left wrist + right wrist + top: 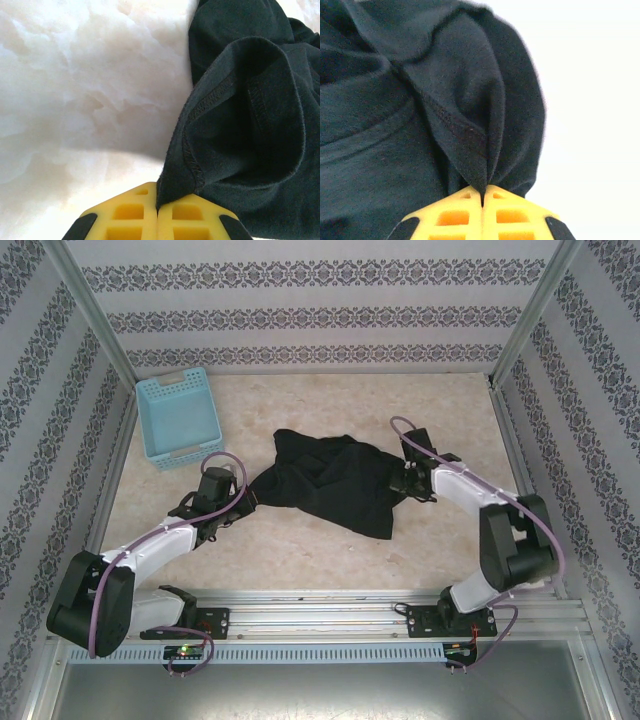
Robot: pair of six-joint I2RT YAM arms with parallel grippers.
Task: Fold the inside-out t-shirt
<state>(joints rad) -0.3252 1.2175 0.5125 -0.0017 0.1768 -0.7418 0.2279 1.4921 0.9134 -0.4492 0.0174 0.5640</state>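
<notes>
Lying crumpled near the middle of the pale marbled table [300, 550], the inside-out t-shirt [330, 480] is resting as a black, rumpled heap between the 2 arms, well apart from the light blue basket [178, 418] that is standing toward the far left corner. The left arm [165, 540] is reaching in from the left, and the left jaws are clamping together on the shirt's left-hand edge. In the left wrist view the yellow fingers [135, 200] are meeting on a fold of fabric with an overlocked seam showing; the cloth is rising from the pinch and draping off to the right, and bare table is showing to the left. The right arm [470, 492] is reaching in from the right, and the right jaws are clamping together on the shirt's right-hand edge. In the right wrist view its yellow fingers [510, 210] are pinching a pointed gather of black cloth with a stitched seam running up from it. One lower corner of the shirt is pointing toward the near edge of the table.
</notes>
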